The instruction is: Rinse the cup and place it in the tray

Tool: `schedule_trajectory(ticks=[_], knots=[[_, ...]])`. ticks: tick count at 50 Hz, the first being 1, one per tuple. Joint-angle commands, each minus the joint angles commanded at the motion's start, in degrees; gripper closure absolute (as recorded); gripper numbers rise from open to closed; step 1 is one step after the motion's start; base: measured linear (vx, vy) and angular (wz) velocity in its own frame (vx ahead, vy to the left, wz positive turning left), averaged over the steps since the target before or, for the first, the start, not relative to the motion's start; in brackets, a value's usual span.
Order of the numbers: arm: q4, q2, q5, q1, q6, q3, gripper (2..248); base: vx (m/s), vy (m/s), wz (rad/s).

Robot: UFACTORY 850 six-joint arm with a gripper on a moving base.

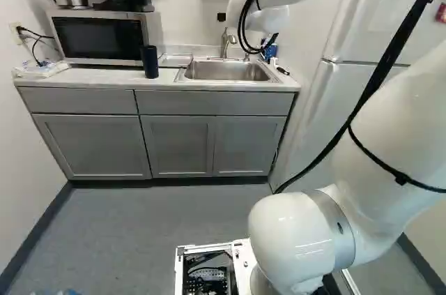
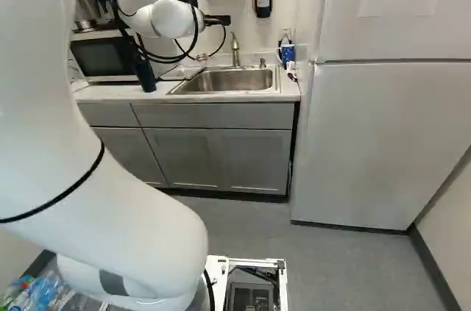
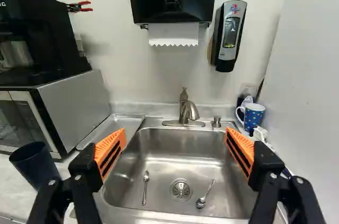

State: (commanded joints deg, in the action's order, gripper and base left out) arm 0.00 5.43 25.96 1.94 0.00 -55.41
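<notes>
Pale countertop (image 1: 80, 78), dark cup (image 3: 35, 164) upright just beside the parted pincer (image 2: 216, 20)

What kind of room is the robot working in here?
Probably a small kitchen or break room: there's a sink with a faucet set in the counter, a microwave beside it, and a tall white refrigerator to the other side.

I see low grey panelled cabinets (image 1: 90, 145) against a white wall (image 3: 116, 38), a tall white two-door refrigerator (image 2: 375, 142) beside them, and grey floor (image 1: 139, 225).
</notes>
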Motion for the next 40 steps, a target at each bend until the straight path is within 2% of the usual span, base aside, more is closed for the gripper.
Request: schedule_trajectory(ticks=[20, 40], knots=[[0.0, 0.0, 0.0, 0.0, 0.0, 0.0, 3, 0.016, 0.001, -0.004], [0.0, 0.0, 0.0, 0.0, 0.0, 0.0, 3, 0.104, -0.01, -0.002]])
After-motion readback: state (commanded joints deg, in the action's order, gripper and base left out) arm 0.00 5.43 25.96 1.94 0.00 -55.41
